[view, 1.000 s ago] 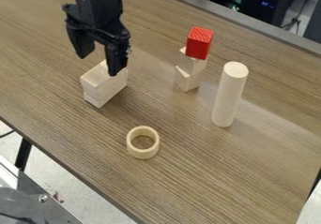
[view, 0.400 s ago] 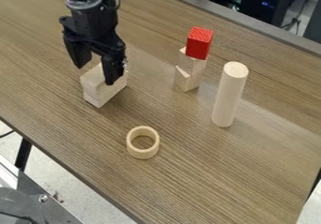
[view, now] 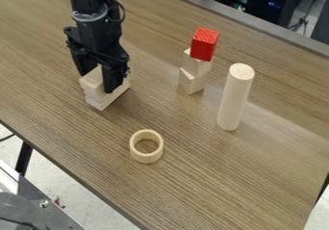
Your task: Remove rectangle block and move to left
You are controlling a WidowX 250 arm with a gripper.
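Gripper (view: 96, 82) clamped on upper block (view: 92, 83); if I lift skewed, friction could drag lower block (view: 105, 102) toward table's near edge (view: 63, 163).

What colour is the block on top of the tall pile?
The top block is bright red, seen best in the camera view.

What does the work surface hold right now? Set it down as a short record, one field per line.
surface: wood-grain table
gripper: down at the rectangular blocks, upper left of the view
target pair: upper rectangular block over lower rectangular block
tower: red block atop pale wooden pieces
cylinder: pale, upright, right of the tower in view
ring: pale, nearest the camera
task status: upper block not yet moved aside
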